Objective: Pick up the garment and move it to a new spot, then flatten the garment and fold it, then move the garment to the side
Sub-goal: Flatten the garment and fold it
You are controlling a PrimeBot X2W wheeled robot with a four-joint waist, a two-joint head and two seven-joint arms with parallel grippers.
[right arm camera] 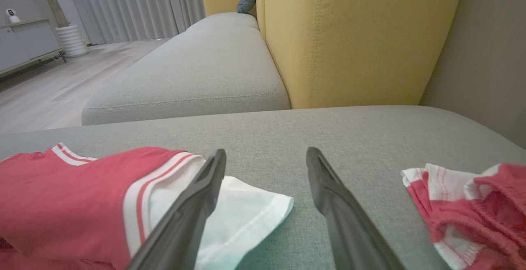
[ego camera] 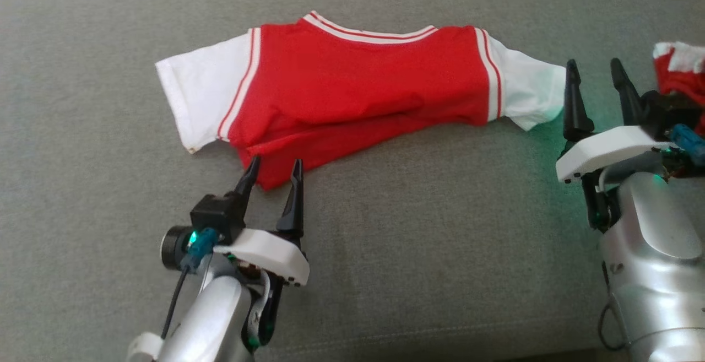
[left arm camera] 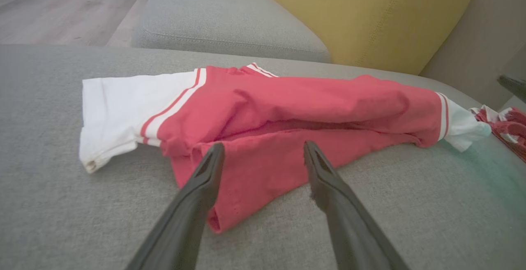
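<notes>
A grey sofa seat (ego camera: pixel 418 252) carries the work. In the right wrist view a yellow back cushion (right arm camera: pixel 353 35) rises behind it, with a wooden floor (right arm camera: pixel 49 93) and grey curtains (right arm camera: pixel 123 3) beyond at 10 o'clock.

In the head view the red T-shirt (ego camera: pixel 358 81) with white sleeves lies across the seat toward 12 o'clock, its lower part doubled up over the body. The left gripper (ego camera: pixel 275 172), at 7 o'clock, is spread wide and empty, with its fingertips over the shirt's lower red edge; whether they touch it cannot be told. The right gripper (ego camera: pixel 595 75), at 3 o'clock, is likewise spread and holds nothing, one finger just beside the shirt's right sleeve (ego camera: pixel 529 89).

A crumpled red-and-white cloth (ego camera: pixel 680 67) lies beyond that gripper at 2 o'clock. Bare cushion spreads around 5 to 6 o'clock.
</notes>
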